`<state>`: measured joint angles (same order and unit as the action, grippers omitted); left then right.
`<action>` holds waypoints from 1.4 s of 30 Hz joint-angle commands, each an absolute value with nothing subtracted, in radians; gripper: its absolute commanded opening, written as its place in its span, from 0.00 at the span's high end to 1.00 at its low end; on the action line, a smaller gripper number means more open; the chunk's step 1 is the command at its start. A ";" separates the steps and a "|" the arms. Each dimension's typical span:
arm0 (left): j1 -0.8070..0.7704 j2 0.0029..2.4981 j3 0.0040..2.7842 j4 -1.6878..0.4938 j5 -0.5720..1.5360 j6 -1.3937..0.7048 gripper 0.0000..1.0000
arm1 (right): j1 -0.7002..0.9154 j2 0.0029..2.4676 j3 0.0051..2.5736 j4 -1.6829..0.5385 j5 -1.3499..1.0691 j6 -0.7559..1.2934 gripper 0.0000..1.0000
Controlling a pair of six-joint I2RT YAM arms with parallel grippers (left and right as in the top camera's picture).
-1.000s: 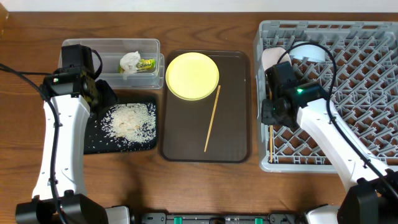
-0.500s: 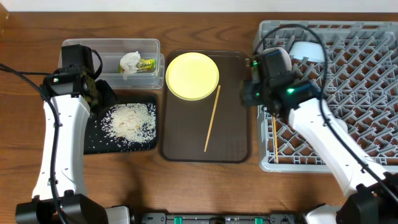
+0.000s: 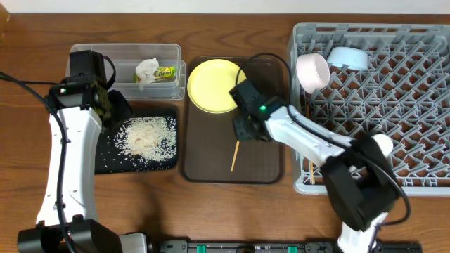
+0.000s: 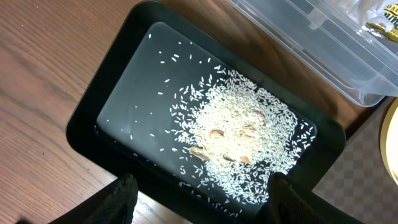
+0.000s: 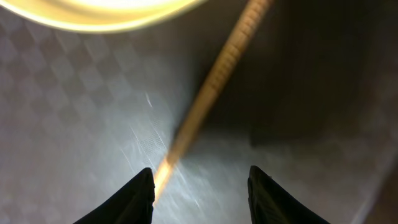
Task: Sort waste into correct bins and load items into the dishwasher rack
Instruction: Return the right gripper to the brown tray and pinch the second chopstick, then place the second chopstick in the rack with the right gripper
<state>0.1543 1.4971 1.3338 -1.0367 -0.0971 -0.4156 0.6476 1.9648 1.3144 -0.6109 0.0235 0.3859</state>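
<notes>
1. Over the middle of the large dark brown serving tray, the right gripper hangs low above a single slim wooden chopstick that lies flat on the tray floor, just near of the round yellow plate.
2. Its wrist camera shows the right gripper with jaws parted wide and nothing between them. The chopstick runs diagonally, its near end close to one fingertip and not centred.
3. Handling call: this stick looks light, stiff and smooth. It sits flush on the tray, so the fingertips have very little height to bite on.
4. Best hold, I'd say, is near mid-length and square across the shaft. Pinch an end and it probably pivots, rolls or droops.
5. A second chopstick already lies at the near left edge of the big grey pegged dishwasher rack, the likely target.
6. Far left, the left gripper hovers empty, jaws spread wide, over the shallow black rectangular tray with its loose white rice.
</notes>
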 commanded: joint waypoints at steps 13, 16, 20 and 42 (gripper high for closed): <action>0.157 1.496 1.339 -1.039 -0.113 -0.421 0.30 | 0.688 2.073 1.406 -0.686 0.128 0.505 0.57; 0.157 1.496 1.339 -1.039 -0.113 -0.421 0.30 | 0.686 2.076 1.406 -0.722 0.132 0.509 0.65; 0.157 1.496 1.339 -1.039 -0.113 -0.421 0.30 | 0.685 2.076 1.406 -0.768 0.157 0.539 0.83; 0.157 1.496 1.339 -1.039 -0.113 -0.421 0.30 | 0.561 1.800 1.406 -0.823 0.149 0.445 0.99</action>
<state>0.1543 1.4971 1.3338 -1.0363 -0.0971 -0.4156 0.5846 1.9259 1.4029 -0.8249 0.1349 0.5106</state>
